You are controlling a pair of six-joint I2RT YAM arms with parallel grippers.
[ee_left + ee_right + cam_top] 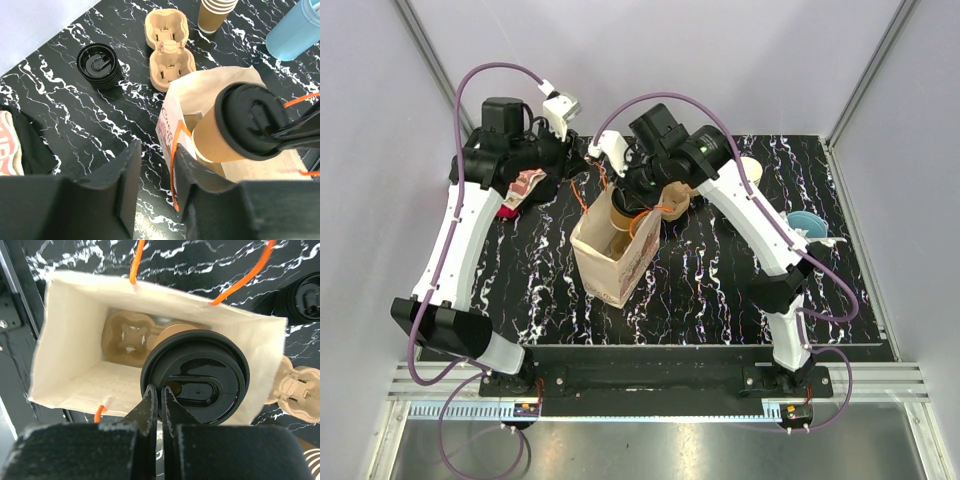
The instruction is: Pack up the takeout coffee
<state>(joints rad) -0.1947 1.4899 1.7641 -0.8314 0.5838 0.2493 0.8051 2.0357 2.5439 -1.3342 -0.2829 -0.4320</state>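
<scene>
The takeout coffee (215,142) is a brown paper cup with a black lid (200,375). It hangs tilted over the mouth of a pale paper bag (75,340) with orange handles. My right gripper (161,390) is shut on the rim of its lid. A cardboard cup carrier (125,337) lies at the bottom of the bag. My left gripper (157,147) is at the bag's (200,90) far left edge. Its jaws are partly closed with a gap still showing, and an orange handle loop (173,165) lies against the inner face of the right finger. The bag (610,265) stands mid-table in the top view.
A second cup carrier (167,47), a stack of black lids (98,65) and a stack of lidless cups (215,12) sit behind the bag. The light blue cup (807,222) stands at the right. A red and white packet (525,190) lies at the left.
</scene>
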